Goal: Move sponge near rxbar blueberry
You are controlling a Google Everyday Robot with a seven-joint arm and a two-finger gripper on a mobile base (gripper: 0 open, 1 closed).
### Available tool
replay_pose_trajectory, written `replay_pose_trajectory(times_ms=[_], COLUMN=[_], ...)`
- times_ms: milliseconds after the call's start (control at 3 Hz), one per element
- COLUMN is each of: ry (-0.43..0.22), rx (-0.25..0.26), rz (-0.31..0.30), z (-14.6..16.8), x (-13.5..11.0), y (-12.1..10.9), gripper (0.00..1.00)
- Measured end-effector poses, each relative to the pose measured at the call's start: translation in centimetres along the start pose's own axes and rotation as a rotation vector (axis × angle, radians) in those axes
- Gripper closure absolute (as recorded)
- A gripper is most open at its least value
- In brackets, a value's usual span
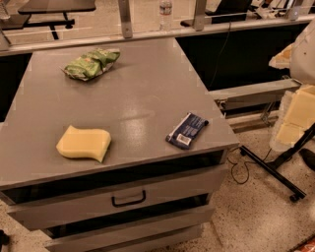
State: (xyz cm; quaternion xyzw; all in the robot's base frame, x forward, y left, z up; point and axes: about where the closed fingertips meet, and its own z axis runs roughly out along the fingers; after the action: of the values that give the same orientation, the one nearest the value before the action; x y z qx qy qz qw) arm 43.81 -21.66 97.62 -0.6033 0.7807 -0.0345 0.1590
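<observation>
yellow sponge (83,143) lies well left of the claw (294,121), rxbar blueberry (186,130) between them; the claw is open.

Bare tabletop (142,98) spans sponge (83,143) to rxbar blueberry (186,130); jaws far right.

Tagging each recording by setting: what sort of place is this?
Probably an office or lab workspace: a grey drawer cabinet, desks beyond a railing, speckled floor. The end effector hangs at the right edge, beside the cabinet.
</observation>
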Motion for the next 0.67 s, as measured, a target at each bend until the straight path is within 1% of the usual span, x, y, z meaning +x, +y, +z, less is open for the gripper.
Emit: replay_pose_trajectory(times_ms=[333, 667], ry=[-0.001, -0.017], rx=[0.002, -0.012], rz=[-0.001, -0.045], z=[0.0, 0.5], x=[-0.1, -2.2], y=[0.0, -0.4], gripper=[0.0, 0.0])
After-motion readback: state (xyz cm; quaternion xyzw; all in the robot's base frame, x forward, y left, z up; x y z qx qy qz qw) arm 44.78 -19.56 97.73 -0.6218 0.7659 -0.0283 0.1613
